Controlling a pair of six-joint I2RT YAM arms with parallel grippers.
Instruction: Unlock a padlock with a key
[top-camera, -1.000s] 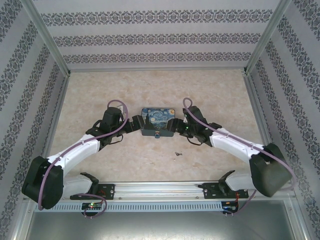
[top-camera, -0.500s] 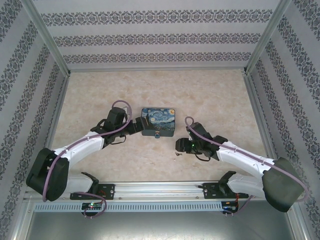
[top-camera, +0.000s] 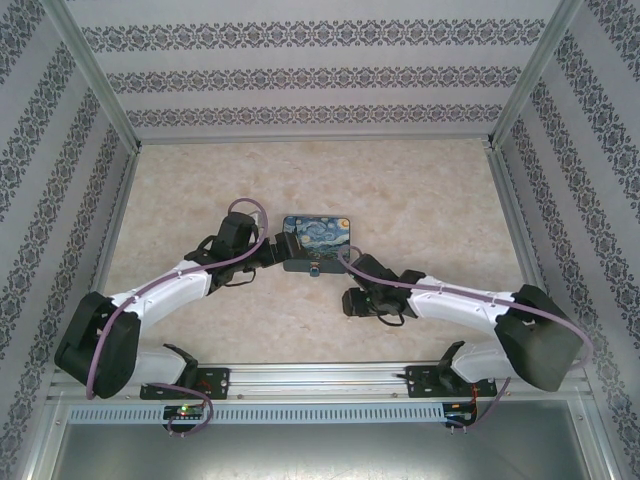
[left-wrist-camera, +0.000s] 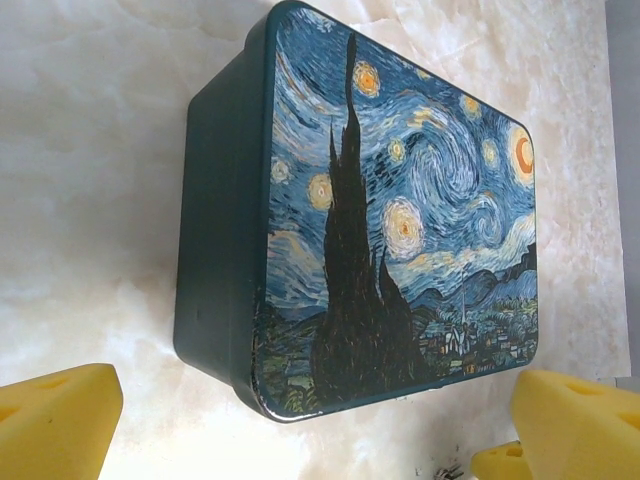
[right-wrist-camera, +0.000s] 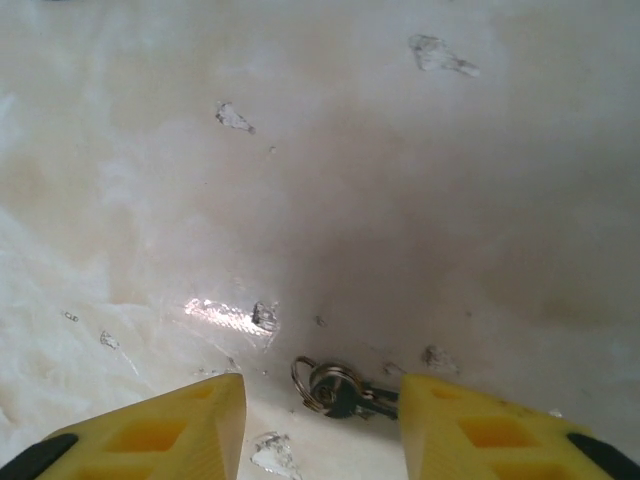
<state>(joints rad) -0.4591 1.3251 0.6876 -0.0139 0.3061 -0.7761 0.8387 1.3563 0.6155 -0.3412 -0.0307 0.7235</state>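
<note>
Top external: the right gripper (top-camera: 352, 300) is being held low over the table (top-camera: 420, 190), near the painted box (top-camera: 316, 235), whose near face is carrying the padlock (top-camera: 314, 270).

Left wrist: the left gripper (left-wrist-camera: 315, 430) is being kept wide open and empty, just short of the box's end.

Right wrist: finer detail is being given than overhead. The key (right-wrist-camera: 345, 392) is lying flat on its ring, straddled by part-open jaws, nothing yet gripped. The tips are best being pressed to the table and centred before pinching, lest the thin key skid.
</note>
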